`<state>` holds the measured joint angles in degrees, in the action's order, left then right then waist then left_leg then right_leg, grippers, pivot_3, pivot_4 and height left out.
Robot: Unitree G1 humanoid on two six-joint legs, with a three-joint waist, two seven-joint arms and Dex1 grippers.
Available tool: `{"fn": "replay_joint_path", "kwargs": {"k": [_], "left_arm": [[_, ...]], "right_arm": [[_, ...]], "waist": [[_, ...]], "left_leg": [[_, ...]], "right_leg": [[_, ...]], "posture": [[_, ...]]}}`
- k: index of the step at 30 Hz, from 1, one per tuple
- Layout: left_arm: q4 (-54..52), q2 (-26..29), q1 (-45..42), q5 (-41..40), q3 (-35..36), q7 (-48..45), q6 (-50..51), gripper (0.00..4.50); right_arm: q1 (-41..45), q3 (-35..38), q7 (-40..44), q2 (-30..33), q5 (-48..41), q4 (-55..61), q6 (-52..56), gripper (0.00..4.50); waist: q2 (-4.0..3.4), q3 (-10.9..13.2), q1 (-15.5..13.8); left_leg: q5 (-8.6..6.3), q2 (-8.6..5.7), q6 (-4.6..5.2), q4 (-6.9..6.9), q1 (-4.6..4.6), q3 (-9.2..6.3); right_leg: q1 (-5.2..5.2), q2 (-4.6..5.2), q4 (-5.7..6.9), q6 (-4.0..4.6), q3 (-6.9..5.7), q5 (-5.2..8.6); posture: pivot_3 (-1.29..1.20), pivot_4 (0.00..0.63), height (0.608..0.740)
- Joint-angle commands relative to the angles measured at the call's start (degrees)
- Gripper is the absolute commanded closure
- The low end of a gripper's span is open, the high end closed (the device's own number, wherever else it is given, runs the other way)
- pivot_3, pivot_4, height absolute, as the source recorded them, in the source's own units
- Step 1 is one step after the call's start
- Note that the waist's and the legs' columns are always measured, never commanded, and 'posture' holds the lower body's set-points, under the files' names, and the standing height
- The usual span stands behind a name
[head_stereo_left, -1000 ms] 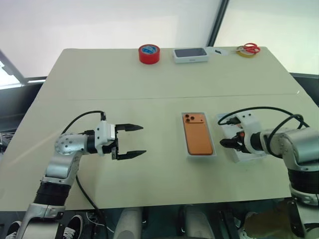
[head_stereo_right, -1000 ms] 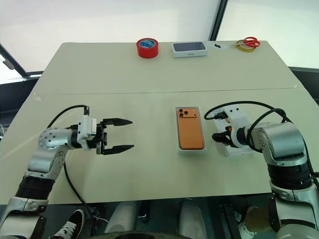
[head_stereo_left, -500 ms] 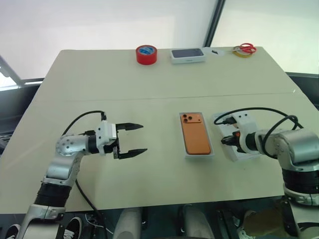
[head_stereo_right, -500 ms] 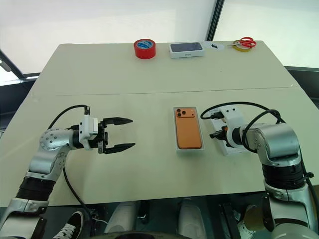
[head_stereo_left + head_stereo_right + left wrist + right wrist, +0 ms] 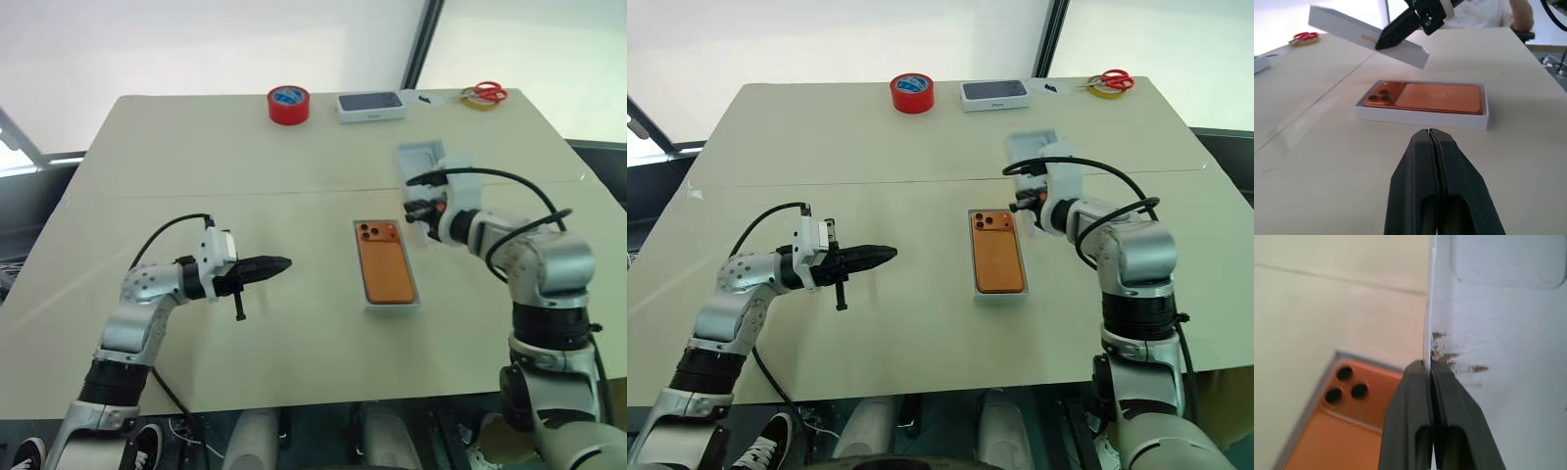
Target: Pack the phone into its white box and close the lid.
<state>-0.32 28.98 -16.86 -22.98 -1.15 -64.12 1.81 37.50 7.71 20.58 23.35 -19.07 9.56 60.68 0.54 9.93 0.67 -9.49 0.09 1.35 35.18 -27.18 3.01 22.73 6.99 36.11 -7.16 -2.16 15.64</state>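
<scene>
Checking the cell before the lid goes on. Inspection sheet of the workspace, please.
Surface: beige table, seam line across its middle.
Job's things: phone lies camera side up inside the white box; lid held tilted in the air, beside and above the box's far end, not yet on it.
Clutter: red tape roll, dark-topped white box, red scissors on a yellow ring, all at the far edge.
Grippers: left gripper shut, empty; right gripper shut on the lid's wall.
Cables: black cable loops over each wrist.
Surroundings: bright window behind; a person seated past the table in the left wrist view.
</scene>
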Motion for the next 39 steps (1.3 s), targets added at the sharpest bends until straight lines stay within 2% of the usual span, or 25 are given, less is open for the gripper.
{"fn": "replay_joint_path", "kwargs": {"k": [1,3,7,10,12,15,19,25,33,36,39], "left_arm": [[-2.43,-1.70,-0.44,0.44,0.69,4.50,0.30,4.45],[-3.77,-2.43,0.30,0.16,0.14,5.89,1.20,4.45],[-4.26,-2.62,1.23,0.76,-0.65,6.37,1.16,4.45],[-3.96,-2.92,0.72,0.63,-0.65,6.58,1.62,4.45],[-3.73,-3.27,0.07,0.23,-0.57,6.83,2.29,4.45],[-3.50,-3.61,-0.42,-0.04,-0.75,6.68,2.84,4.45],[-4.55,-4.47,0.18,0.14,-1.85,6.55,3.53,4.45],[-5.73,-6.18,2.26,2.73,-4.86,7.95,1.96,4.45],[-2.89,-10.30,1.29,4.25,-7.45,10.59,1.55,4.45],[-0.11,-12.13,0.02,4.68,-7.78,11.38,1.19,4.50],[2.67,-14.36,-1.75,5.35,-8.29,12.27,0.69,4.50]], "right_arm": [[0.31,8.13,-3.61,-12.71,-9.68,3.22,-2.01,4.50],[-1.98,12.52,-2.56,-19.92,-20.57,8.40,2.20,4.50],[-4.91,19.51,-8.27,-25.76,-40.90,12.31,14.16,4.50],[-10.38,18.49,-11.72,-23.89,-53.66,14.28,21.62,4.50],[-15.28,15.05,-16.96,-20.02,-65.51,12.15,23.36,4.50],[-18.69,9.73,-23.03,-13.44,-77.15,10.14,19.46,4.50],[-18.65,4.45,-27.80,-7.50,-81.97,7.12,13.87,4.50],[-16.94,0.64,-31.34,-5.55,-83.38,1.70,6.48,4.50],[-15.40,0.79,-26.65,-1.91,-76.80,-2.58,2.90,4.50],[-16.47,1.82,-24.93,-0.11,-75.80,-4.31,2.44,3.62],[-16.40,3.30,-22.36,2.75,-73.75,-5.10,2.05,2.03]], "waist": [[0.03,-0.02,0.04],[0.02,-0.01,0.08],[-0.01,0.00,-0.16],[0.02,-0.02,-0.22],[0.00,-0.01,-0.03],[-0.02,0.00,0.22],[-0.02,0.00,0.25],[-0.02,0.00,-0.03],[-0.02,-0.01,-0.12],[-0.01,-0.02,-0.24],[-0.01,-0.02,-0.37]], "left_leg": [[0.00,0.05,0.00,0.01,0.01,0.00],[0.03,0.25,-0.04,0.03,0.03,0.00],[0.08,0.38,-0.13,-0.01,0.02,-0.04],[0.06,0.40,-0.20,0.00,0.13,-0.08],[-0.01,0.39,-0.30,-0.06,0.13,-0.06],[0.05,0.40,-0.21,-0.12,0.09,-0.03],[0.05,0.49,-0.20,-0.10,0.10,0.00],[0.06,0.50,-0.17,-0.06,0.04,0.02],[0.06,0.49,-0.16,0.00,0.01,0.01],[0.07,0.50,-0.16,0.03,0.02,0.01],[0.07,0.47,-0.15,0.05,0.01,0.02]], "right_leg": [[-0.02,-0.05,0.01,-0.03,0.00,-0.02],[-0.05,-0.21,0.05,-0.14,-0.01,-0.08],[-0.02,-0.32,0.12,-0.16,-0.13,-0.09],[-0.15,-0.29,0.08,-0.11,-0.14,-0.07],[-0.12,-0.23,0.01,0.04,-0.12,0.01],[-0.03,-0.21,0.01,0.08,-0.07,0.03],[-0.01,-0.22,-0.01,0.11,-0.01,0.05],[0.01,-0.23,-0.02,0.11,0.00,0.05],[0.00,-0.23,-0.04,0.11,0.00,0.04],[-0.02,-0.25,-0.02,0.11,-0.02,0.04],[-0.02,-0.28,-0.03,0.10,-0.02,0.04]], "posture": [[0.00,0.150,0.740],[0.00,0.150,0.740],[0.00,0.150,0.740],[0.00,0.150,0.740],[0.00,0.150,0.740],[0.00,0.150,0.740],[0.00,0.150,0.740],[0.00,0.150,0.740],[0.00,0.150,0.740],[0.00,0.150,0.740],[0.00,0.150,0.740]]}}
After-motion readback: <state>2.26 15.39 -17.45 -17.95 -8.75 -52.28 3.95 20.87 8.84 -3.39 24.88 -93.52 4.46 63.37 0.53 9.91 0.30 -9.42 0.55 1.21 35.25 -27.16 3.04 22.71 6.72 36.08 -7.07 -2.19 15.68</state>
